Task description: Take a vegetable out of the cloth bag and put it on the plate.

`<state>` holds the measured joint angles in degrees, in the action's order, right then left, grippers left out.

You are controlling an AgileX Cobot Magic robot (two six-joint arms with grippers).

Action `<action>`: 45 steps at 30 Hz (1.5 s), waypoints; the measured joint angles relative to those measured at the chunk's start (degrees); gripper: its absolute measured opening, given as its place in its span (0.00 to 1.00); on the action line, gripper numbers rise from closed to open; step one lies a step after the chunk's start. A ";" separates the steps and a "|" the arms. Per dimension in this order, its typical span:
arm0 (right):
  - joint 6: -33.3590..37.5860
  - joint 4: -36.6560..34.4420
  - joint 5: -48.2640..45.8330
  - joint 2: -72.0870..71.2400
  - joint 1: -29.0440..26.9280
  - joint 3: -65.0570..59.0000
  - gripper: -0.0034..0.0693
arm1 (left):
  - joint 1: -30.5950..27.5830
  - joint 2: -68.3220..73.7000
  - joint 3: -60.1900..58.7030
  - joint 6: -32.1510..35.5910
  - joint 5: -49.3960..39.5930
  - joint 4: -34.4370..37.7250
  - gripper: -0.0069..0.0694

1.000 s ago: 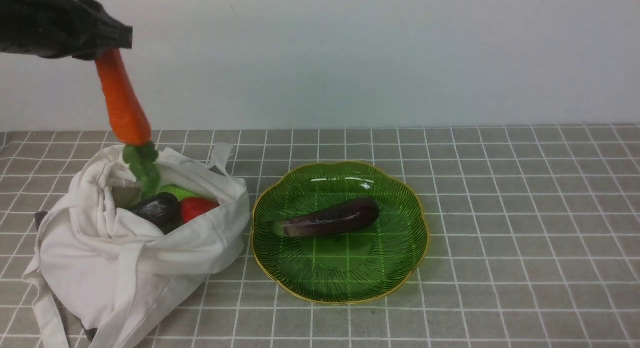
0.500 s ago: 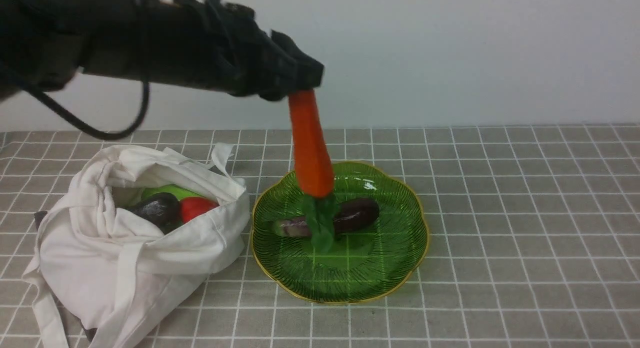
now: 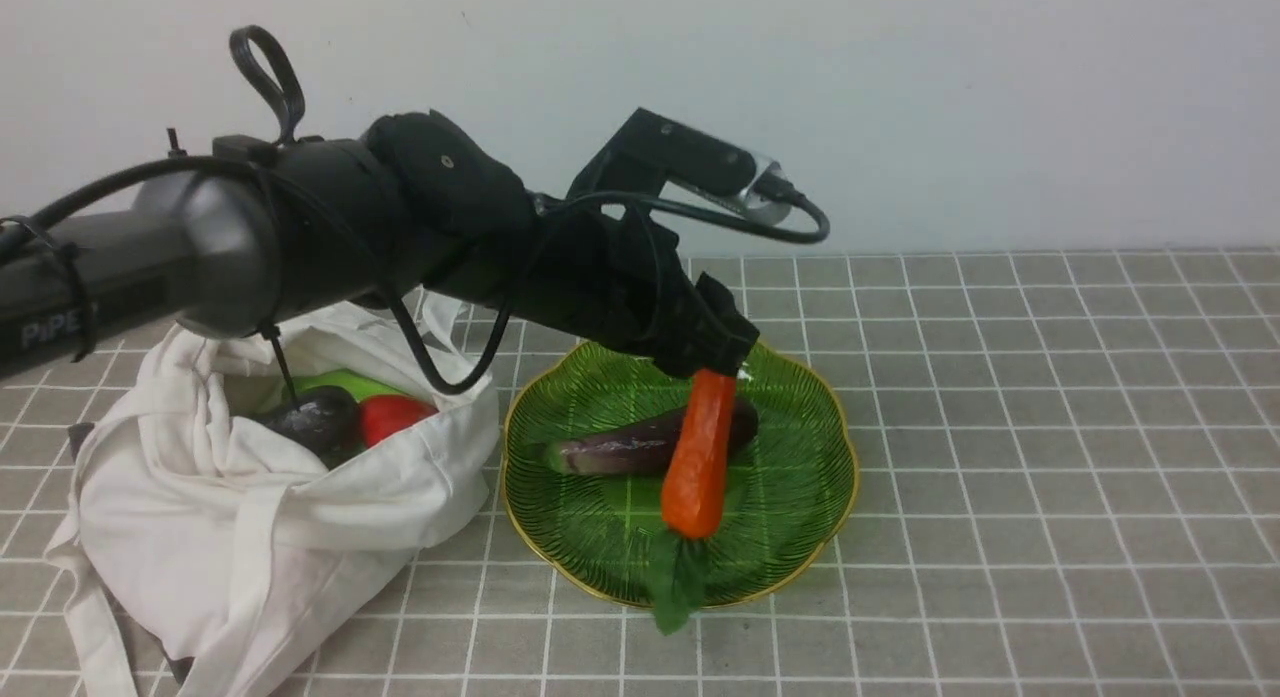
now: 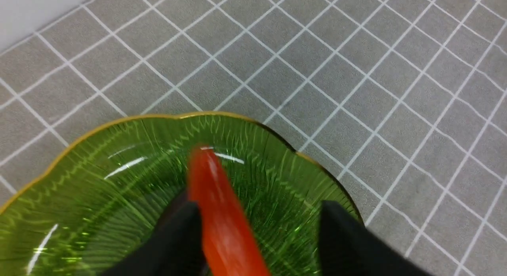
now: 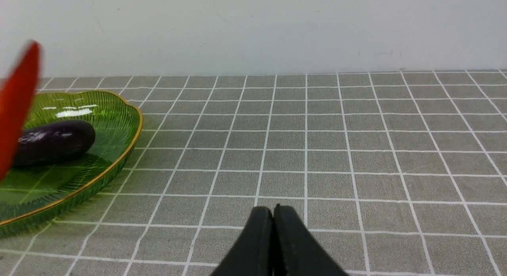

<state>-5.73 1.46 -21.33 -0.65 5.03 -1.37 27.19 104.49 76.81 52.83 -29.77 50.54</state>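
The orange vegetable (image 3: 697, 457) hangs stem-down over the green plate (image 3: 800, 537), crossing in front of the eggplant (image 3: 620, 442). Its green stem (image 3: 678, 587) reaches over the plate's front rim. My left gripper (image 3: 715, 362) is right above its thin end. In the left wrist view the gripper (image 4: 259, 206) is open, with the blurred vegetable (image 4: 216, 212) beside one finger above the plate (image 4: 99, 169). The white cloth bag (image 3: 250, 537) lies left of the plate. My right gripper (image 5: 273, 208) is shut and empty above the table, away from the plate (image 5: 115, 121).
The bag's mouth shows a dark round item (image 3: 315, 417), a round red vegetable (image 3: 395, 415) and something light green (image 3: 350, 382). My left arm reaches over the bag. A white wall stands behind the grey tiled table (image 3: 1050, 427).
My left arm has carried the vegetable from above the bag rightward and down over the plate. The jaws now stand apart around it.
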 joint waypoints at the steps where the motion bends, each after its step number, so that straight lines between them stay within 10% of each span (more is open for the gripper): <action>1: 0.00 0.00 0.00 0.00 0.00 0.00 0.03 | -0.07 0.00 0.00 -0.74 -0.42 0.00 0.70; 9: 0.00 0.00 0.00 0.00 0.00 0.00 0.03 | -1.73 -2.91 0.41 -7.70 -5.19 -4.39 0.81; 15: 0.00 0.00 0.00 0.00 0.00 0.00 0.03 | -2.38 -18.46 0.47 -19.15 -13.20 -21.18 0.22; 19: 0.00 0.00 0.00 0.00 0.00 0.00 0.03 | -2.38 -28.96 -0.18 -30.43 -15.18 -26.41 0.10; 31: 0.00 0.00 0.00 0.00 0.00 0.00 0.03 | -2.38 -63.25 -26.40 -37.07 1.49 -27.37 0.08; 45: 0.00 0.00 0.00 0.00 0.00 0.00 0.03 | -2.38 -84.36 -33.28 -36.79 -2.82 -30.16 0.08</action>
<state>-5.73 1.46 -21.33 -0.65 5.03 -1.37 24.80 20.13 43.54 16.04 -32.59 20.38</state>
